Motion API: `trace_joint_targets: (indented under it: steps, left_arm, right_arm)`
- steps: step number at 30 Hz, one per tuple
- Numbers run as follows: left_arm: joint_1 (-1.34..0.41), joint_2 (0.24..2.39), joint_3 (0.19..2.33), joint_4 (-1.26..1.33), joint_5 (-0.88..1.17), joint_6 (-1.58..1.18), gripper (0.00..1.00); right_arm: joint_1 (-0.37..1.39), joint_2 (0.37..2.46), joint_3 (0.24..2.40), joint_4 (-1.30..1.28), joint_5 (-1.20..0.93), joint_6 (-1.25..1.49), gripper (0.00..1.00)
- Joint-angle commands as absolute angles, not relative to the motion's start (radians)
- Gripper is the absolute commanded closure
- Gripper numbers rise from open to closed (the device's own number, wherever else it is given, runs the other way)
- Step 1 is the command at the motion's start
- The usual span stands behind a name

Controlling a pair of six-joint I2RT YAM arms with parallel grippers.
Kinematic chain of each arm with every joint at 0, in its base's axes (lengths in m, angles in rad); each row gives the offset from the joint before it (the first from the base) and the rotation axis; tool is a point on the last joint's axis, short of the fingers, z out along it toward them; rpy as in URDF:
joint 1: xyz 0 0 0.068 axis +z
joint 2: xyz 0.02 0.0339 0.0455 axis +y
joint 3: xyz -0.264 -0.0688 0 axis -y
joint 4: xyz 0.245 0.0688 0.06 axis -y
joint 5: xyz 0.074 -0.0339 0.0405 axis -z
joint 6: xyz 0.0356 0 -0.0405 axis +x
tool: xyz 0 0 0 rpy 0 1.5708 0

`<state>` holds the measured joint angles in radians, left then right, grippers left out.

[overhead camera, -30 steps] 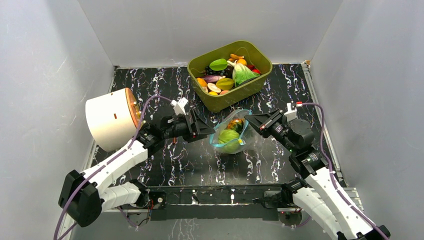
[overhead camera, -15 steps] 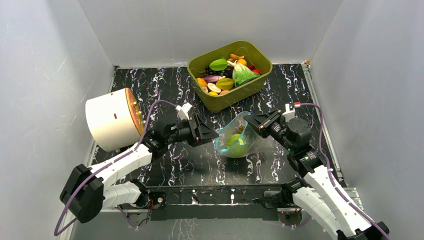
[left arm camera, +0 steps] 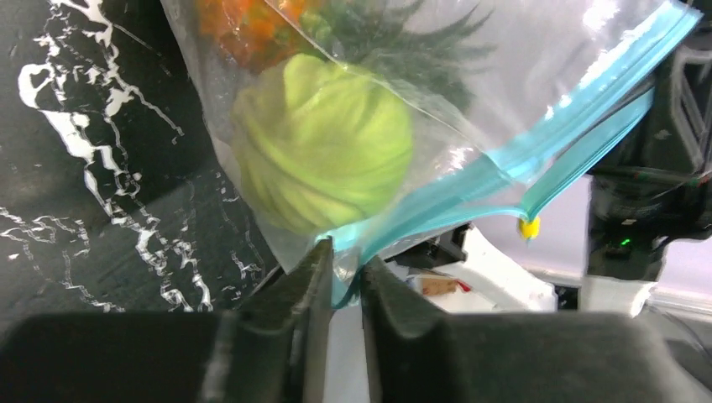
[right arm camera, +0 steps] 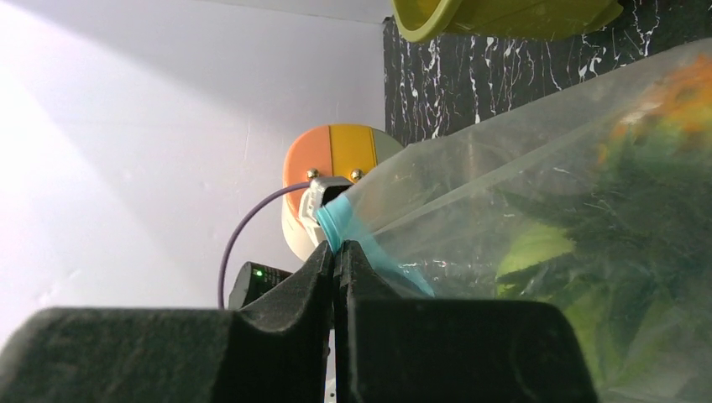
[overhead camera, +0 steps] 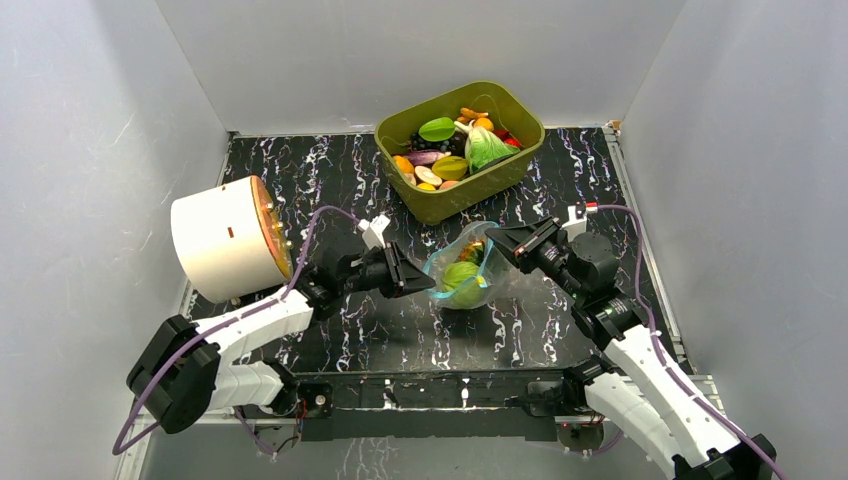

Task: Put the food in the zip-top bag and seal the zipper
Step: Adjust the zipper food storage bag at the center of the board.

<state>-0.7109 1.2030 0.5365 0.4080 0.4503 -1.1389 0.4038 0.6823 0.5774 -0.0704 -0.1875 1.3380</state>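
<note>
The clear zip-top bag point(overhead camera: 462, 268) hangs between my two grippers over the black marbled table. Inside it sit a pale-green cabbage point(left arm camera: 323, 151) and an orange pineapple point(left arm camera: 252, 21) with dark green leaves. The light-blue zipper point(left arm camera: 504, 159) runs along the bag's rim, still parted, with a small yellow tab point(left arm camera: 528, 227) on it. My left gripper point(overhead camera: 428, 283) has its jaws pinched on the rim's left end point(left arm camera: 344, 269). My right gripper point(overhead camera: 492, 240) is shut on the zipper's right end point(right arm camera: 337, 252).
An olive-green tub point(overhead camera: 440, 207) holding several more toy foods stands at the back of the table, just beyond the bag. A white cylindrical device point(overhead camera: 222, 238) with an orange face sits at the left edge, beside the left arm.
My left gripper moved right to the bag's left rim and closed from wide open onto the zipper. The bag shifted slightly. The right gripper kept its grip.
</note>
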Motion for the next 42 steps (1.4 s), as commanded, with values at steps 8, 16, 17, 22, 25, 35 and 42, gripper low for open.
trace_joint_targets:
  steps: [8, 16, 17, 22, 25, 35, 42]
  left_arm:
    - [-0.710, 1.197, 1.004, -0.044, 0.272, -0.774, 1.00]
    - [-0.700, 1.259, 1.281, -0.355, 0.206, -0.642, 1.00]
    - [-0.698, 1.257, 1.287, -0.370, 0.209, -0.637, 1.00]
    - [-0.671, 1.267, 1.303, -0.441, 0.257, -0.611, 1.00]
    - [-0.651, 1.297, 1.323, -0.475, 0.310, -0.589, 1.00]
    - [-0.643, 1.405, 1.379, -0.497, 0.445, -0.554, 1.00]
    - [-0.639, 1.448, 1.433, -0.465, 0.495, -0.564, 0.85]
  right_arm:
    - [0.403, 0.641, 0.631, -0.196, -0.167, 0.990, 1.00]
    - [0.403, 0.646, 0.613, -0.254, -0.355, 0.784, 1.00]
    - [0.403, 0.648, 0.606, -0.252, -0.380, 0.775, 1.00]
    - [0.403, 0.644, 0.576, -0.259, -0.425, 0.730, 1.00]
    - [0.403, 0.669, 0.581, -0.261, -0.445, 0.700, 0.96]
    - [0.403, 0.740, 0.629, -0.316, -0.364, 0.638, 0.65]
    - [0.403, 0.797, 0.672, -0.245, -0.394, 0.715, 1.00]
